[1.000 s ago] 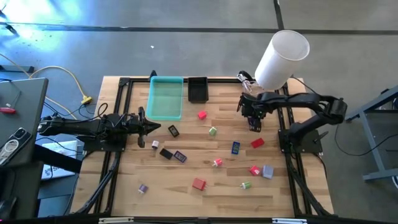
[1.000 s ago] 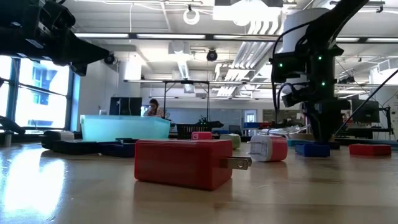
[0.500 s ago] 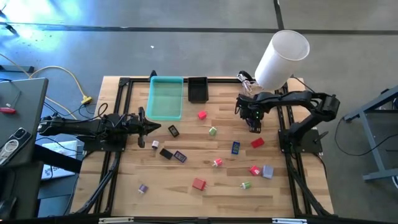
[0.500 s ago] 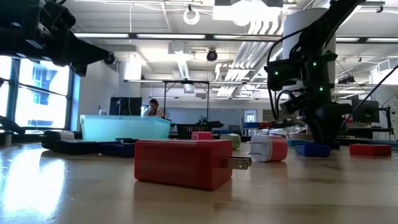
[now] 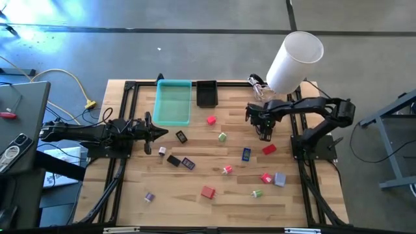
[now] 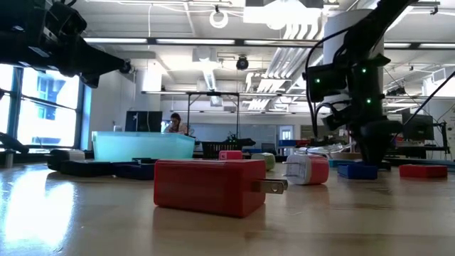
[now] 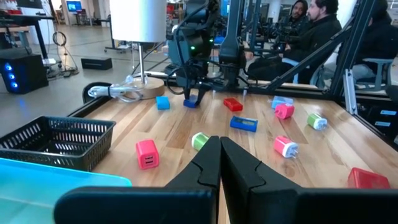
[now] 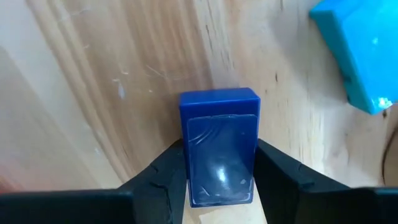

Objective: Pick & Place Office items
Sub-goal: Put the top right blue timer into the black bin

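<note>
A small dark-blue block [image 8: 219, 146] lies flat on the pale wooden tabletop [image 5: 227, 195] at the table's right rear, and the right gripper [image 8: 217, 180] has a dark finger pressed against each of its long sides, so the jaws are narrowed onto it; a lighter blue piece [image 8: 364, 53] lies just beside it on the boards. Seen from above, the right gripper [image 5: 264, 132] points down near the foot of the large white cylinder [image 5: 294, 62]; the other office items are scattered over the middle and front of the table, among them a red plug block [image 6: 210, 186] nearest the low camera; a teal tray [image 5: 173, 102] and a black mesh basket [image 5: 207, 93] sit side by side at the rear edge. The left gripper [image 7: 219, 163] hangs at the left side, fingers pressed together with nothing between them. Beyond the table lies an open room with ceiling lights, and seated people [image 7: 311, 31] are visible.
</note>
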Motion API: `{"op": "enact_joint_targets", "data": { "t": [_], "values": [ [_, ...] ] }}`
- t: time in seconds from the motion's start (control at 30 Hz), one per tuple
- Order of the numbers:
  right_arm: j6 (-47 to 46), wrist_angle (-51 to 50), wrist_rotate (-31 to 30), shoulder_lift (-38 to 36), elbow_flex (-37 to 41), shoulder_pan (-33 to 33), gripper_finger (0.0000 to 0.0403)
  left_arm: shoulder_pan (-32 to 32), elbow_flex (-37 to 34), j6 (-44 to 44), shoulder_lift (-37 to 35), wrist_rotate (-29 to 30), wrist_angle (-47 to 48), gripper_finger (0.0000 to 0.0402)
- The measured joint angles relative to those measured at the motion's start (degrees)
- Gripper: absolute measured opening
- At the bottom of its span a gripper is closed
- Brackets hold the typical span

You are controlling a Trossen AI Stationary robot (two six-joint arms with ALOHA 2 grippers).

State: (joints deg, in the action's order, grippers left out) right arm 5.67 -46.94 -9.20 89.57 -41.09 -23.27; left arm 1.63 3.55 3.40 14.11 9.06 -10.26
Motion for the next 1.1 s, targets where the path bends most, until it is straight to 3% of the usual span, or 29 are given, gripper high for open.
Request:
{"op": "enact_joint_targets", "data": {
  "t": [0.4, 0.63, 0.9, 1.1],
  "values": [
    [-12.3, -9.1, -7.1, -6.2, -5.8, 12.5, 0.0139, 0.1, 0.0, 2.1, 0.0, 0.0, -0.2, 0.0001],
    [-15.1, -5.3, -8.6, -7.0, -9.3, 20.2, 0.0139, 0.8, 0.0, 2.5, -0.1, -2.9, -1.5, 0.0001],
    [-14.9, 1.1, -8.8, -7.1, -9.5, 25.1, 0.0139, 1.6, 0.0, 3.5, -0.1, -2.3, -4.1, 0.0002],
    [-14.9, 1.3, -8.8, -7.1, -9.5, 26.0, 0.0139, 1.6, 0.0, -0.5, -0.1, -2.2, -4.1, 0.0050]
  ]
}}
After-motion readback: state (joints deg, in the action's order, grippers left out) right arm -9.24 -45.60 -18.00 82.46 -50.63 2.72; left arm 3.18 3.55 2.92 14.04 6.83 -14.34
